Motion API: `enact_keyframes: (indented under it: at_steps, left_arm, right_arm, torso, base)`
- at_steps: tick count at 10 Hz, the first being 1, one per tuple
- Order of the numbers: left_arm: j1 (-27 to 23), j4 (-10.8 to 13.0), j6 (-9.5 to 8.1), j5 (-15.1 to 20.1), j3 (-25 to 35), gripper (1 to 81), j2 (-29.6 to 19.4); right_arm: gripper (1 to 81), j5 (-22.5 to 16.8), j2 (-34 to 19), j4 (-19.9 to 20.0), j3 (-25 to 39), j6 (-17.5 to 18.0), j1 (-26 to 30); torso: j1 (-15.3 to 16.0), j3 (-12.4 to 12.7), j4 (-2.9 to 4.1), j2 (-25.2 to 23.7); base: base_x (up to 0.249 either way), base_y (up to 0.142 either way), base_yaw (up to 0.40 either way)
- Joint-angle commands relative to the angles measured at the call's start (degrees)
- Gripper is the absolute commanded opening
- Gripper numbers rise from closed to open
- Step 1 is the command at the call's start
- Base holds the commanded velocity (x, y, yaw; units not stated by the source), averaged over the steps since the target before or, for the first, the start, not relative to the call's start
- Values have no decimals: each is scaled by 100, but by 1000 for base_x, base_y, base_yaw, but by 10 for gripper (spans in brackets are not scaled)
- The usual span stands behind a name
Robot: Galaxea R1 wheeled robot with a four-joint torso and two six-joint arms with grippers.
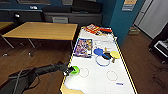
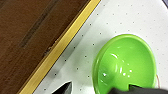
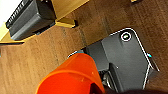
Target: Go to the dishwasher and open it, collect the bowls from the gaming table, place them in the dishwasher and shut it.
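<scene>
The left gripper (image 1: pixel 67 71) reaches the green bowl (image 1: pixel 75 70) at seven o'clock on the long white gaming table (image 1: pixel 100 80). The table runs from six to twelve o'clock. The bowl sits upright with nothing inside. The fingers are open. A blue paddle (image 1: pixel 98 51) sits mid-table.

Black jointed left arm (image 1: pixel 37 71); thin cables along it; silvery wrist
</scene>
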Motion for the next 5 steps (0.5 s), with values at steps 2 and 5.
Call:
enact_keyframes:
  at_steps: [2,5]
  left_arm:
    - [-792,16,9,240,26,811,-23]
    - [-686,25,36,240,18,10,12]
  right_arm:
    - [10,-385,-325,-119,174,4,254]
    - [10,-385,-316,-119,182,4,271]
  torso:
    - [0,0,0,0]
    - [0,0,0,0]
  base:
    - [0,0,0]
    - [0,0,0]
